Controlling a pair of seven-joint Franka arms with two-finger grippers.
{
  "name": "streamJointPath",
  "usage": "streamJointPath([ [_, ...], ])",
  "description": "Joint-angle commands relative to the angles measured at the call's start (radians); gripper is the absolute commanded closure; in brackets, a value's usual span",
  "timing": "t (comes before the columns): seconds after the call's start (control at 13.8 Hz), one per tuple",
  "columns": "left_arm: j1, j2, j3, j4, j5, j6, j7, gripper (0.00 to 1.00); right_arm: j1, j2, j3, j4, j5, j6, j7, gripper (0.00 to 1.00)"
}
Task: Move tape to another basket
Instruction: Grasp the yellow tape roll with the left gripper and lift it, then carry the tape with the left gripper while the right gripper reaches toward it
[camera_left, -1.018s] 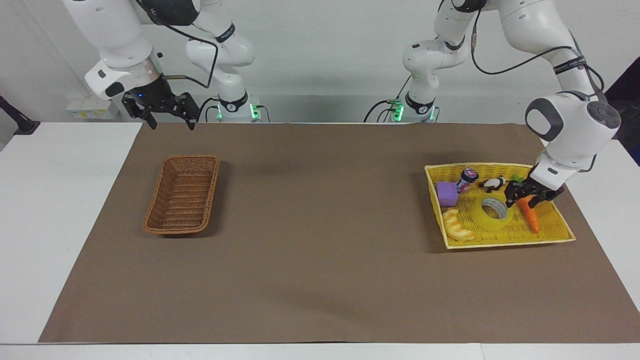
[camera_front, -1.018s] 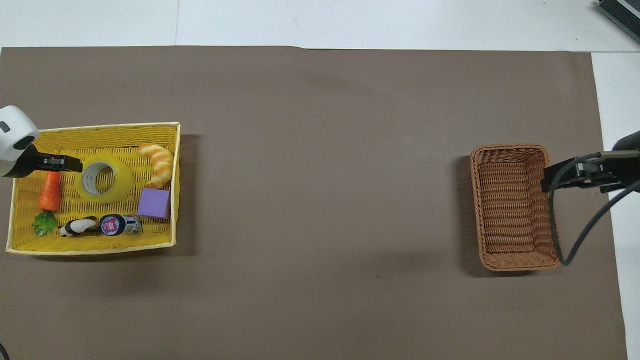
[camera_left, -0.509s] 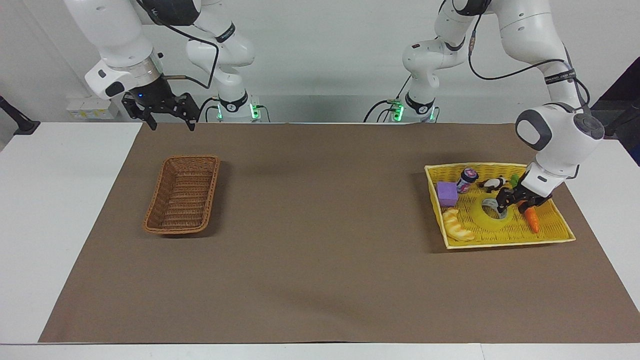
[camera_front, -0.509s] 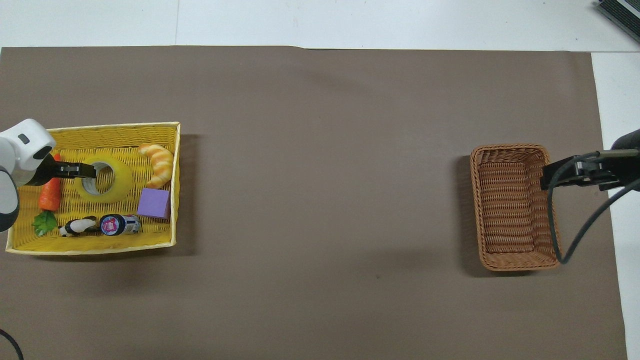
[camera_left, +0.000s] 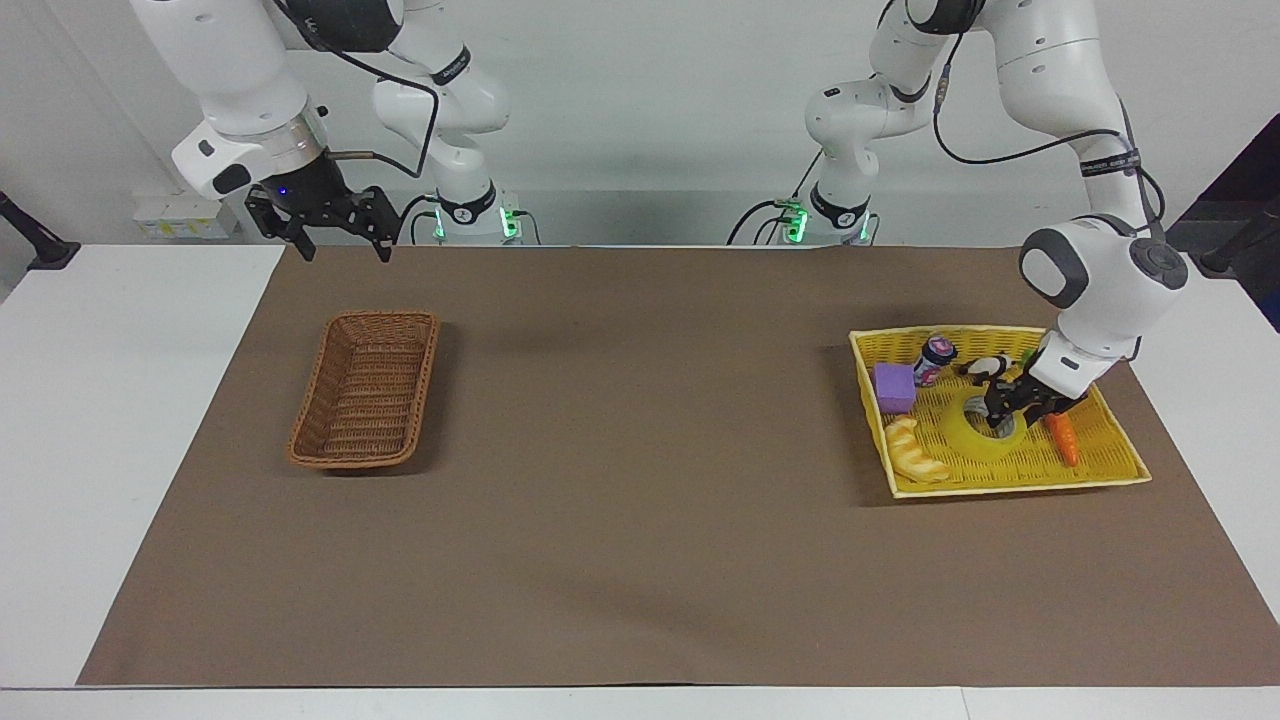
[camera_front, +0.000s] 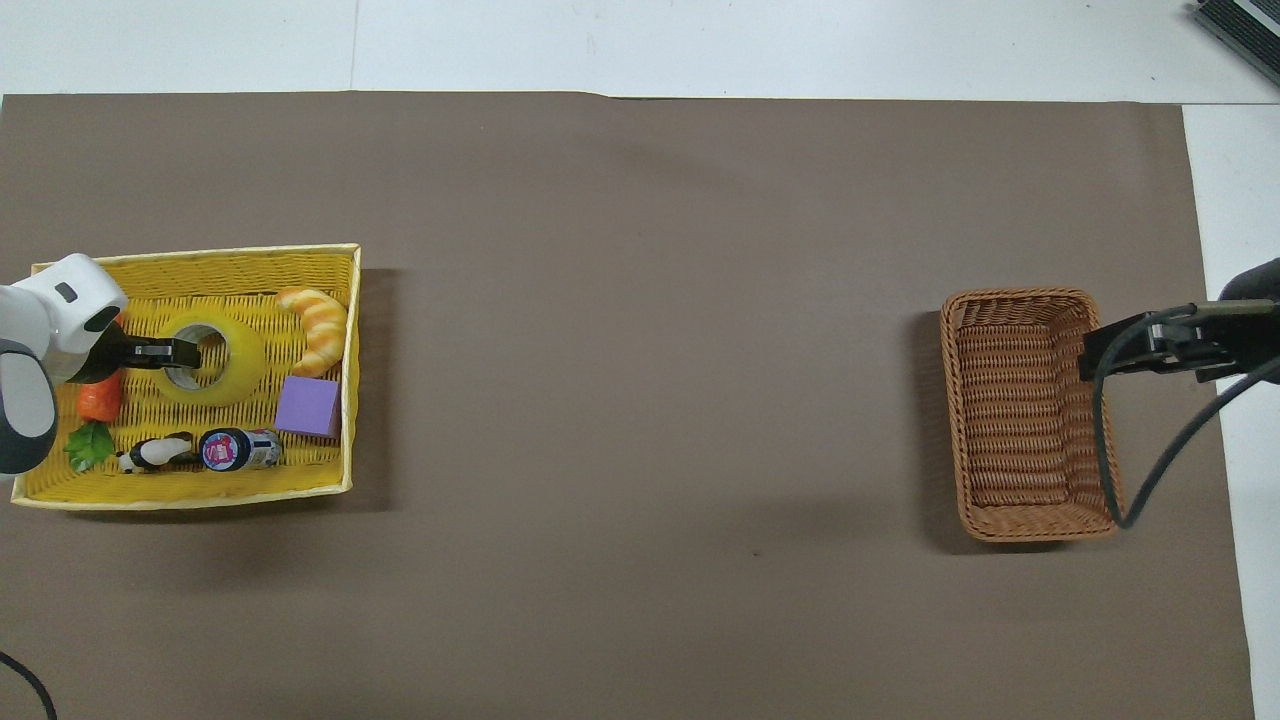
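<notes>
Tape (camera_left: 978, 432), a wide glossy yellow ring with a grey-white core, lay flat in the yellow tray (camera_left: 1110, 462) of fine woven mesh at the left arm's end of the tabletop (camera_left: 640, 560), which was covered by a matte brown sheet. Around the roll in the tray lay a croissant toy (camera_left: 915, 452) with ridged yellow and white bands, a smooth purple cube (camera_left: 893, 387), a small round jar (camera_left: 935, 358) on its side, a black and white toy animal (camera_left: 985, 367), and an orange carrot (camera_left: 1062, 438) whose green leaves (camera_front: 89, 446) showed in the overhead view. The left end effector (camera_left: 1005, 420) was down at the tape with its fingers parted, one fingertip (camera_front: 190, 351) reaching into the hole of the core and the other outside the ring on the carrot's side, so that they straddled the wall of the roll; whether they already pressed it I cannot tell.

The brown wicker basket (camera_left: 365, 400), narrow and oblong with coarse woven sloping sides, stood well apart at the right arm's end of the tabletop. The right end effector (camera_left: 335, 240) waited in the air over the edge of the brown sheet, its fingers spread wide around nothing.

A second earlier the left end effector had hung over the carrot, beside the tape; since then it had moved onto the roll. Tape, basket and right arm were where they had been.
</notes>
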Motion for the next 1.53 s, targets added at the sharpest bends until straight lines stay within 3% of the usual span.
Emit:
streamJointPath([
  [0.0, 0.011, -0.022, -0.008, -0.028, -0.016, 0.016, 0.015, 0.93, -0.012, -0.031, 0.008, -0.040, 0.022, 0.046, -0.023, 0.00],
  [0.07, 0.013, -0.022, -0.008, -0.022, -0.016, 0.016, 0.017, 1.00, -0.010, -0.031, 0.009, -0.040, 0.022, 0.049, -0.023, 0.00],
  [0.58, -0.007, -0.096, -0.020, 0.076, -0.014, -0.094, 0.006, 1.00, -0.009, -0.043, 0.011, -0.064, 0.024, 0.049, -0.027, 0.00],
  [0.8, -0.079, -0.140, -0.023, 0.095, -0.016, -0.154, -0.021, 1.00, -0.001, -0.046, 0.011, -0.079, 0.025, 0.051, -0.026, 0.00],
  [1.09, -0.217, -0.146, -0.026, 0.098, -0.037, -0.185, -0.135, 1.00, 0.010, -0.057, 0.009, -0.135, 0.198, 0.095, -0.007, 0.00],
  [1.45, -0.374, -0.138, -0.028, 0.082, -0.222, -0.182, -0.239, 1.00, 0.031, -0.077, 0.011, -0.298, 0.405, 0.236, -0.021, 0.00],
])
